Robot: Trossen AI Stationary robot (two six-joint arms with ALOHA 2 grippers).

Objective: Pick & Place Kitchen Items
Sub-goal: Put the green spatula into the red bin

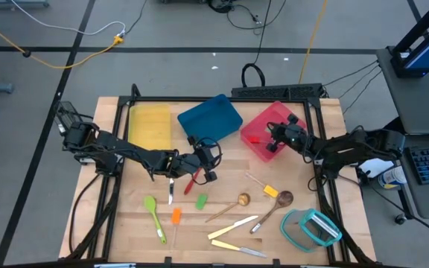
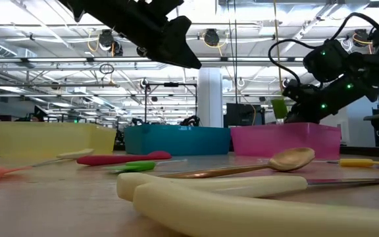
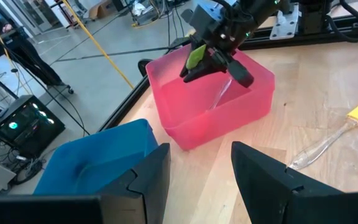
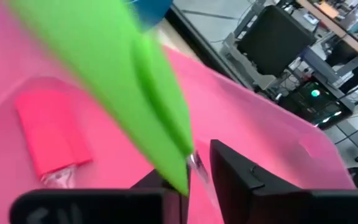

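Green-headed spatula [image 3: 196, 56] is hanging right over the pink tray [image 1: 257, 146], clear handle pointing down into it, pinched in the right claw [image 3: 211, 62] — from the wrist view I can't tell whether that pinch has let go yet. One red-headed piece [image 4: 50, 134] already lies on the tray floor. Over by the blue tray [image 1: 210, 117], the left claw [image 1: 208, 165] hovers with its jaws spread and nothing between them, above the red spoon [image 1: 193, 181] on the wooden surface [image 1: 192, 231]. Plenty waiting down there: a green spoon [image 1: 153, 212], wooden spoons [image 1: 229, 208], cream knives [image 1: 233, 228]. Here's the worry: the spatula looks tilted, so on release the handle could catch the rim and tip out, or it lands on the red piece and bounces.
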